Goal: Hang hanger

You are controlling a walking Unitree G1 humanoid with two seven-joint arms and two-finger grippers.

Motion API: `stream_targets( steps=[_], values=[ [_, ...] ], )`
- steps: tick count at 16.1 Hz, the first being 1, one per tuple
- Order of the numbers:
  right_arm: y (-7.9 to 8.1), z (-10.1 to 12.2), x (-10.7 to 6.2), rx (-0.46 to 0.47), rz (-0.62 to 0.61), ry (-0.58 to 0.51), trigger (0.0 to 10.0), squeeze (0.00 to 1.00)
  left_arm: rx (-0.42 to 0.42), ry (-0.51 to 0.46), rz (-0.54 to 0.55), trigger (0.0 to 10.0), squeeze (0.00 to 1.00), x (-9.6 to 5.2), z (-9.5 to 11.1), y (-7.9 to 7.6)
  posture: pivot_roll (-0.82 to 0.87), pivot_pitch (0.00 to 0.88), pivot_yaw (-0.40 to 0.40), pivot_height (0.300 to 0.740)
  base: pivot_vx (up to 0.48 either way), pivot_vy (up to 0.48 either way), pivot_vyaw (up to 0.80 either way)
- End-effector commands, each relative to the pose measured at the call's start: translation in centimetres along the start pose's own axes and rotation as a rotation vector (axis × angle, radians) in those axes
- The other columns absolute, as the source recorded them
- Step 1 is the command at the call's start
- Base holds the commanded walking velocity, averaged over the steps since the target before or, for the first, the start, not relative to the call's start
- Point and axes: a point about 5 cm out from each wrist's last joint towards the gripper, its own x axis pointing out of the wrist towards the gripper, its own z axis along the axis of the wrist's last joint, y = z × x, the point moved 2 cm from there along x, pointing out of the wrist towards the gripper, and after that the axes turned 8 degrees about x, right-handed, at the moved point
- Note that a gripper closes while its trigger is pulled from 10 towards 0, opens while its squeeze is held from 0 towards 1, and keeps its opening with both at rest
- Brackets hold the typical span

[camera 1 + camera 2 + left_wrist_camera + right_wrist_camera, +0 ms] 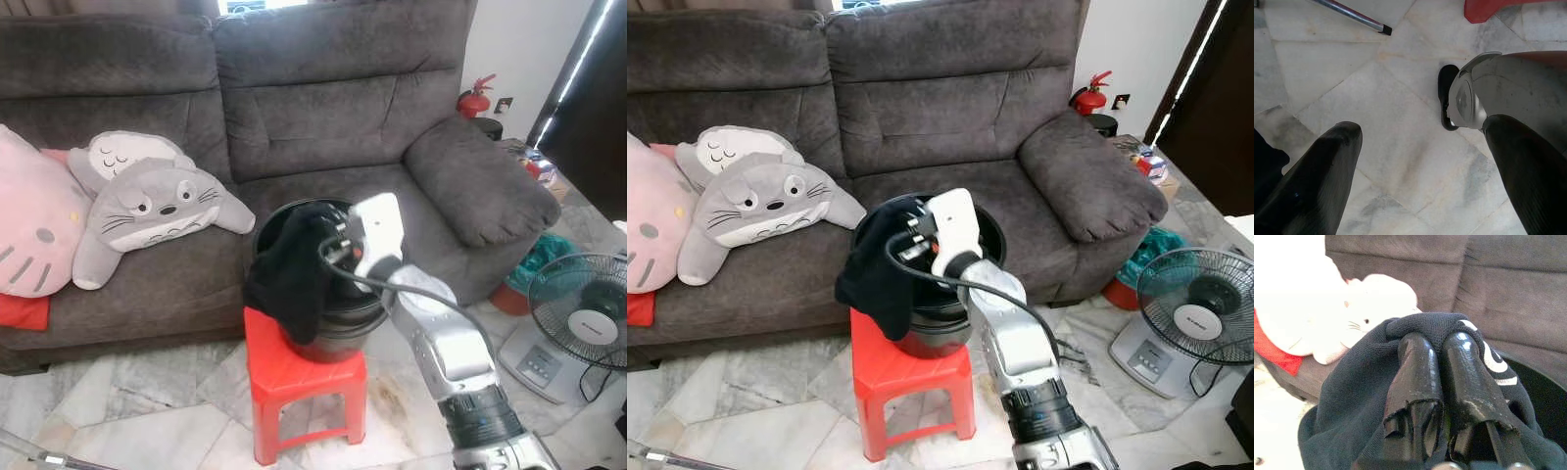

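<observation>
We see the room in even daylight, bright toward the robot's right, where the wall [509, 49] glows and a slanting strip of light [578, 69] burns white. A sliver of window [260, 5] above the sofa [323, 108] is blown out. The 2 eye views are sharp, with soft shadows under the stool [294, 382] and sheen on the floor [147, 392].

The right wrist view is overexposed: the plush toys [1327, 308] wash to near white, and glare streaks the 2 black fingers [1415, 377], which sit close and slightly soft. In the left wrist view, the fingers [1317, 181] are blurred and dark while the pale tiles [1400, 147] stay clear.
</observation>
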Motion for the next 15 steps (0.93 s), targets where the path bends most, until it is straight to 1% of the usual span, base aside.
stream_targets(
  steps=[1,5,7,8,10,11,12,13,15],
  values=[
    [1.0,2.5,0.1,-0.033,0.057,-0.096,0.0,0.0,0.0,0.015,0.0,10.0,0.0,-0.1,-0.3,-0.1,-0.16,0.0,0.0,0.732,0.0,0.0,0.0],
    [1.2,3.3,0.1,-0.028,0.088,-0.126,0.0,0.0,-0.001,0.013,-0.001,10.0,0.0,0.0,-0.3,-0.2,-0.16,0.0,0.002,0.732,0.0,0.0,0.0],
    [0.4,4.3,-0.3,-0.015,0.088,-0.154,0.0,0.0,0.0,0.012,-0.002,10.0,0.0,0.0,-0.3,-0.2,-0.16,0.0,0.005,0.732,0.0,0.0,0.0],
    [-0.3,5.5,-0.7,-0.006,0.095,-0.191,0.0,0.0,0.001,0.012,-0.002,10.0,0.0,0.0,-0.2,-0.2,-0.17,0.0,0.007,0.732,0.0,0.0,0.0],
    [-0.7,6.0,-1.1,-0.002,0.105,-0.21,0.0,0.0,0.002,0.012,-0.003,10.0,0.0,0.0,-0.2,-0.2,-0.17,0.0,0.01,0.732,0.0,0.0,0.0],
    [-1.6,6.3,-1.6,0.002,0.1,-0.22,0.0,0.0,0.002,0.011,-0.004,10.0,0.0,0.0,-0.2,-0.2,-0.17,0.0,0.01,0.732,0.0,0.0,0.0],
    [-2.2,6.5,-2.0,0.007,0.094,-0.222,0.0,0.0,0.003,0.011,-0.005,10.0,0.0,0.0,-0.2,-0.1,-0.17,0.0,0.014,0.732,0.0,0.0,0.0],
    [-2.9,6.2,-2.4,0.006,0.088,-0.205,0.0,0.0,0.006,0.011,-0.006,10.0,0.0,0.0,-0.2,-0.1,-0.17,0.0,0.016,0.732,0.0,0.0,0.0],
    [-3.4,5.3,-3.1,-0.009,0.114,-0.138,0.0,0.0,0.01,0.012,-0.008,10.0,0.0,0.0,-0.2,-0.1,-0.17,0.0,0.019,0.732,0.0,0.0,0.0]
  ],
)
